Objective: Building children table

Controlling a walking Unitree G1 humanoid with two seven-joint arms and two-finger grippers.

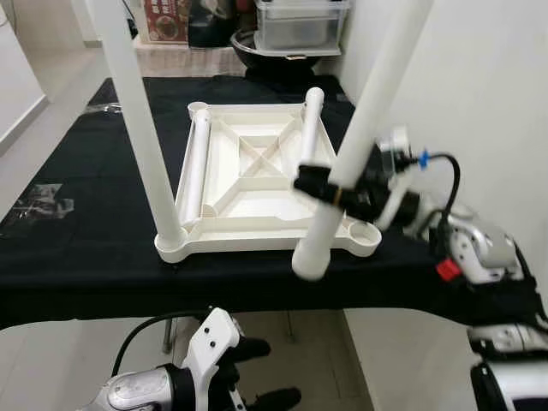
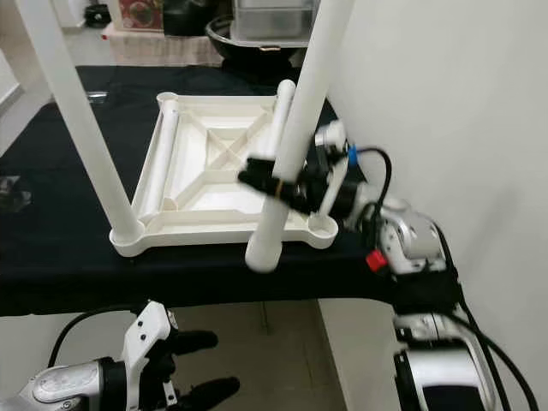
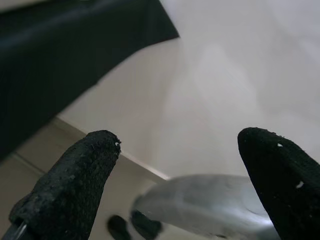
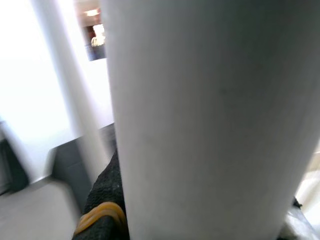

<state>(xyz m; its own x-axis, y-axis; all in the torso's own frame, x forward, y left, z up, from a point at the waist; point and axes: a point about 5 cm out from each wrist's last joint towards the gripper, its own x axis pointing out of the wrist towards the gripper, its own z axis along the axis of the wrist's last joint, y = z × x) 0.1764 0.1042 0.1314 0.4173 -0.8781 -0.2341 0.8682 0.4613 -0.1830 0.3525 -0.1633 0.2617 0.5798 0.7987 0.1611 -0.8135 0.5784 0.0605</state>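
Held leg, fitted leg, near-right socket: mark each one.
held leg (image 1: 370, 103), left eye view, on its shaft above the right claw (image 1: 318, 190).
fitted leg (image 1: 141, 120), left eye view, mid shaft, standing in the near-left corner.
near-right socket (image 1: 365, 232), left eye view, on its open rim, no leg in it.

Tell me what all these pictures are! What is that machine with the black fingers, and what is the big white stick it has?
It is a robot with two silver arms. The two wide pictures come from cameras in its head, looking down. The other two come from cameras on its wrists.

On the black table lies a white tabletop, turned upside down. One white leg already stands in its near left corner, and two more legs lie on the tabletop.

The right gripper is shut on another table leg, holding it with its lower end to the left of the near right corner socket. That leg looks huge in the right wrist picture because it is so close.

The left gripper hangs open below the table edge, holding nothing.
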